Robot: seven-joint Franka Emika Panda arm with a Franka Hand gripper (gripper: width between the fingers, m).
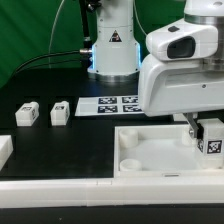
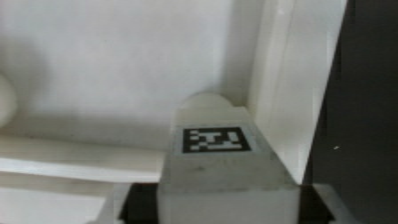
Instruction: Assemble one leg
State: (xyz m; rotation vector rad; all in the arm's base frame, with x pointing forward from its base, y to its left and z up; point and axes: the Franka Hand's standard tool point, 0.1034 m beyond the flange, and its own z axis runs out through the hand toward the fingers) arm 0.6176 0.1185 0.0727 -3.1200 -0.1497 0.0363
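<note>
The worktop (image 1: 60,150) is matte black, and behind it hangs a green curtain (image 1: 35,30), with dark cables trailing down past the arm's white base (image 1: 113,50) at the far edge. Flat on the black surface near that base lies the marker board (image 1: 108,104), its printed tags facing up. Toward the exterior view's left two spare legs sit side by side but apart, one (image 1: 27,113) further left and one (image 1: 60,113) nearer the board, each with a tag on a face. A larger white piece (image 1: 5,150) juts in at the exterior view's left edge (only its corner shows). Nearest the camera sits the white tray (image 1: 150,152), shallow, with a raised rim and a round hole in its near corner. The arm's bulky white wrist fills the exterior view's right, and below it the hand (image 1: 207,135) reaches down over the tray's right end. The leg (image 1: 213,143) is there between the fingers, upright, its tag facing the camera, low over the tray's right-hand part; whether its foot touches the tray I cannot tell. In the wrist view the leg (image 2: 219,150) runs away from the camera with its tag on the upper face, the white tray floor (image 2: 107,70) and rim beyond it and black worktop alongside. The hand is closed narrowly on the leg, holding it.
</note>
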